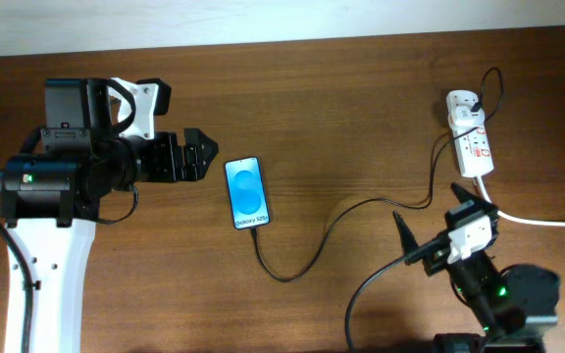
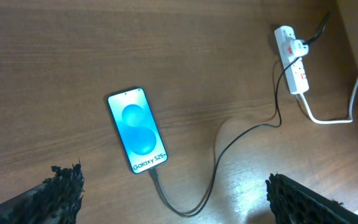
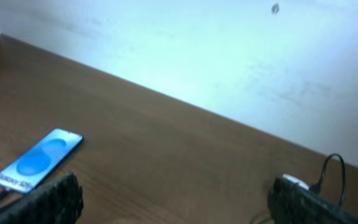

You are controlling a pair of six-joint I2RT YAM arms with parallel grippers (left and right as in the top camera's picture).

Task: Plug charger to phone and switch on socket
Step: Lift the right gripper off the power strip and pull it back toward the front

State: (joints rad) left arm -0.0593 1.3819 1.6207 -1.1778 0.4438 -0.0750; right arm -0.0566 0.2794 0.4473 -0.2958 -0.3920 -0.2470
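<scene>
**Charger looks in; socket switch pending**

Reads as the plug-in step done. Phone (image 1: 247, 192) flat on the tabletop (image 1: 361, 118), left of centre, screen lit. Charger (image 1: 366, 203) running from the phone's near end, looping right, up into the socket (image 1: 471, 132) at far right. Can't confirm connector seating or switch position at this resolution.

Left tool (image 1: 196, 155) just left of the phone, fingers apart, holding nothing. Right tool (image 1: 405, 240) near side of the socket, well short of it, fingers apart, also empty.

Next, probably: take the right tool far-ward over the strip and press the red-marked switch with one fingertip. Keep clear of the cable.
</scene>
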